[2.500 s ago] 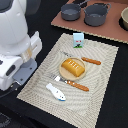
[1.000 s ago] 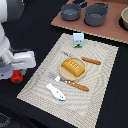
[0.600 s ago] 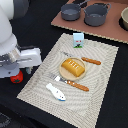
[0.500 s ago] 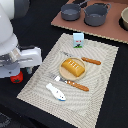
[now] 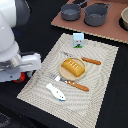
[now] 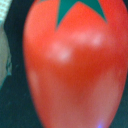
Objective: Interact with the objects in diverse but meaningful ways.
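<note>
The red tomato [image 6: 67,70] fills the wrist view, green star cap up; in the exterior view it peeks out red under the arm, just off the placemat [image 5: 100,95]. The claw is open, not pinching it. The bread loaf [image 5: 73,67] sits mid-mat, the white carton [image 5: 78,40] at the mat's far edge.

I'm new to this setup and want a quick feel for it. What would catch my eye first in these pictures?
The red tomato with its green star top fills nearly the whole wrist view; in the exterior view it peeks out under the big white arm at the mat's edge on that view's left. Next comes the golden bread loaf on a plate mid-mat, flanked by orange-handled cutlery. Two grey pots sit behind.
</note>
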Controlling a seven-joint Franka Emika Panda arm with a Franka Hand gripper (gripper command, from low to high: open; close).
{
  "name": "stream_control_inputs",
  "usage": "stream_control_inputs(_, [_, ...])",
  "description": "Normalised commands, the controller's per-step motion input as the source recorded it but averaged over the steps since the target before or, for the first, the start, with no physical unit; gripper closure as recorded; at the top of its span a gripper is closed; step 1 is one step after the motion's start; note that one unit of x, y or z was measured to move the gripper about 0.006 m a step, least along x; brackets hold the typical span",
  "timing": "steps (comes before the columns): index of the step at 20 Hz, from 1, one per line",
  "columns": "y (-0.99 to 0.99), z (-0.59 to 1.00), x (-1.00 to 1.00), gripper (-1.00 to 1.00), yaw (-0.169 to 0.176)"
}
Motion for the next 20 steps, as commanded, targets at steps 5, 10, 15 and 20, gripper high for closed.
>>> stream_control_inputs(5, [0.01, -0.31, -0.42, 1.0, 0.0])
stream_control_inputs(10, [0.15, 0.23, -0.11, 1.0, -0.002])
stream_control_inputs(15, [0.42, 0.96, 0.05, 1.0, 0.0])
stream_control_inputs(20, [0.62, 0.99, 0.33, 1.0, 0.0])
